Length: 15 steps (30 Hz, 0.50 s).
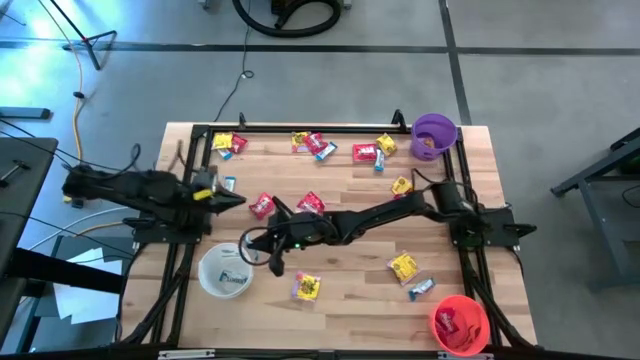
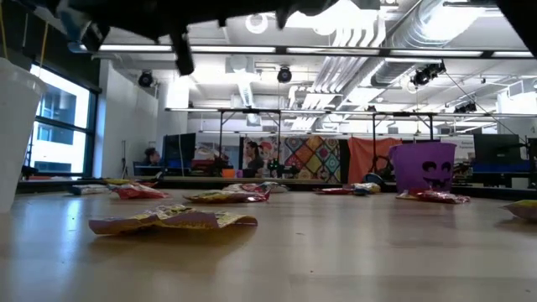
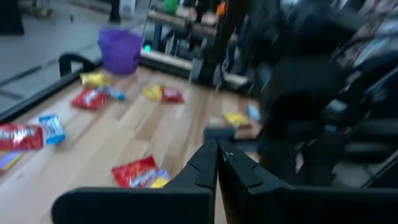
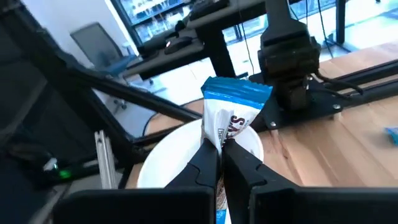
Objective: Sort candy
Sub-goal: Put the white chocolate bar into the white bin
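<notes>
Candy in red, yellow and blue-white wrappers lies flat and scattered on the wooden table (image 1: 350, 300), for instance a red piece (image 1: 262, 205) and a yellow piece (image 1: 403, 267). My right gripper (image 1: 262, 250) reaches across the table and is shut on a blue-white candy (image 4: 233, 106) over the white bowl (image 1: 222, 272). At the table's left side my left gripper (image 1: 238, 202) is raised and shut with nothing in it (image 3: 219, 155). My right gripper pinches the blue-white candy between its two fingertips (image 4: 208, 155), at the white part of the wrapper (image 4: 222, 132) below its blue end. The fingers come nearly level from the table's right. The candy sticks out past the fingertips, lifted clear above the white bowl (image 4: 180, 165).
A purple bowl (image 1: 433, 135) stands at the far right corner and a red bowl (image 1: 459, 324) with red candy at the near right corner. Black frame rails (image 1: 330, 128) run along the table's edges. A yellow candy (image 1: 307, 288) lies just right of the white bowl.
</notes>
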Motion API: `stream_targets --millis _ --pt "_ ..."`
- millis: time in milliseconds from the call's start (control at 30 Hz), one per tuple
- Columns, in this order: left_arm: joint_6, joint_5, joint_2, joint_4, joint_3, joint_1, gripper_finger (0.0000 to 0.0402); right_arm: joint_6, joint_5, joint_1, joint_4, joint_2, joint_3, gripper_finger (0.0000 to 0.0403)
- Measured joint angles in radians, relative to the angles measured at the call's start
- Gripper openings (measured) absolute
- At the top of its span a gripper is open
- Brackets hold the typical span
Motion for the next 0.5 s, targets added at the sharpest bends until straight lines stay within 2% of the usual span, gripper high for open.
stream_targets --millis 133,333,500 --pt "0.007 -0.003 -0.081 -0.014 0.0 -0.004 0.0 0.019 -0.054 -0.007 -0.011 0.106 0.13 0.0002" --pt "0.007 -0.005 -0.148 -0.034 0.0 -0.004 0.0 0.037 -0.106 -0.007 -0.19 0.253 0.4 0.0002" --pt "0.007 -0.005 -0.167 -0.052 0.0 -0.004 0.0 0.1 -0.176 -0.023 -0.307 0.33 0.532 0.0008"
